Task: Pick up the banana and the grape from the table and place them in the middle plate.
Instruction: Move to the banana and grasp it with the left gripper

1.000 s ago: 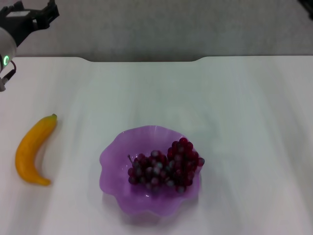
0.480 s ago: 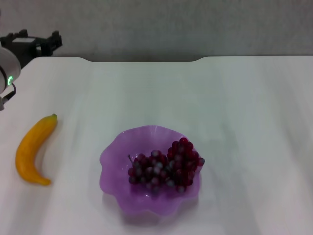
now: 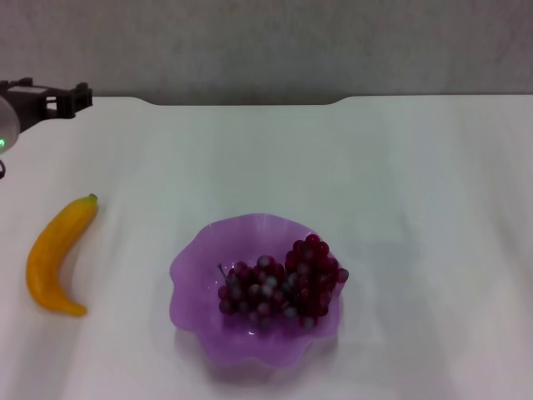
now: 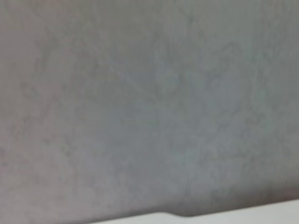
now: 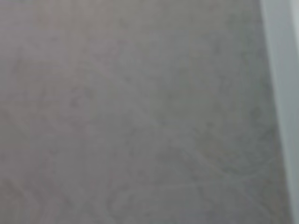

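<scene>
White table (image 3: 416,167) fills the head view, and the grape (image 3: 283,287) bunch already lies in the middle plate (image 3: 200,258) at the near middle, while the banana (image 3: 54,254) lies on the table well to the left of the plate. Over the last second the left gripper (image 3: 50,98) has come down at the far left edge, well beyond the banana's stem end; I cannot tell if it is open or closed. The grape part looks done, so I think the left arm now goes for the banana; the right gripper is out of sight.
</scene>
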Controlling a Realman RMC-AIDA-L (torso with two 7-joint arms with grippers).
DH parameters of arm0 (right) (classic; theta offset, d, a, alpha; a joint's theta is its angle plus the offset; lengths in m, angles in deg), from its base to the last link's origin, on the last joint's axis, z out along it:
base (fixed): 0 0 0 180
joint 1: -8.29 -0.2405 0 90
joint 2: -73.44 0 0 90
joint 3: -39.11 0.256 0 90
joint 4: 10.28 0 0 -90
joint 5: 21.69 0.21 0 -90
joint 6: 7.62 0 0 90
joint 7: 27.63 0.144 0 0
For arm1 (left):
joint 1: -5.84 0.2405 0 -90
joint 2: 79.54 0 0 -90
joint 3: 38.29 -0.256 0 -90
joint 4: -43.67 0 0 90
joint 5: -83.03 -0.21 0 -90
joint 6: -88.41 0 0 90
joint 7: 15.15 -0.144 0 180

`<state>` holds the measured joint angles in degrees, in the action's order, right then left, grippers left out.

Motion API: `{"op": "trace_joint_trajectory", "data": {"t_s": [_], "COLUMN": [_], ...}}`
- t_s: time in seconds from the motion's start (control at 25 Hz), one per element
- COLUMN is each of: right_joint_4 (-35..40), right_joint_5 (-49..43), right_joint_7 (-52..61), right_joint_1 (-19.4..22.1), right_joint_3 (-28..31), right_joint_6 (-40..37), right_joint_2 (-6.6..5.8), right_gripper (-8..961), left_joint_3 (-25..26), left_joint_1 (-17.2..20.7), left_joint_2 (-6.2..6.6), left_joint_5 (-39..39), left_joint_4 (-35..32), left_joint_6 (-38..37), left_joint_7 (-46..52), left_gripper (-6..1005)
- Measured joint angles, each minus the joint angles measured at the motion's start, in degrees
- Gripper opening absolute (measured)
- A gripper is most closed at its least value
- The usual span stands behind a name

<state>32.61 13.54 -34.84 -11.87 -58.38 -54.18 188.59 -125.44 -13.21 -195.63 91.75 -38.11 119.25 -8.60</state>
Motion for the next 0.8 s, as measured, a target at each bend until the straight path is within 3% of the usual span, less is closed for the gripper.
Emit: {"op": "trace_joint_trajectory", "data": {"t_s": [0.28,0.8], "right_joint_4": [-10.55,-18.28], "right_joint_5": [4.19,4.15], "right_joint_7": [2.63,9.96], "right_joint_1": [-3.05,-6.60], "right_joint_3": [-0.94,-2.21], "right_joint_6": [-7.86,-5.14], "right_joint_2": [-0.18,-0.49], "right_gripper": [883,882], "left_joint_3": [0.61,0.64], "left_joint_1": [1.57,1.97], "left_joint_2": [-0.13,-0.14], "left_joint_5": [0.04,-0.03], "left_joint_4": [0.05,1.25], "left_joint_6": [-0.50,4.71], "left_joint_7": [-0.59,-3.63], "left_gripper": [800,801]}}
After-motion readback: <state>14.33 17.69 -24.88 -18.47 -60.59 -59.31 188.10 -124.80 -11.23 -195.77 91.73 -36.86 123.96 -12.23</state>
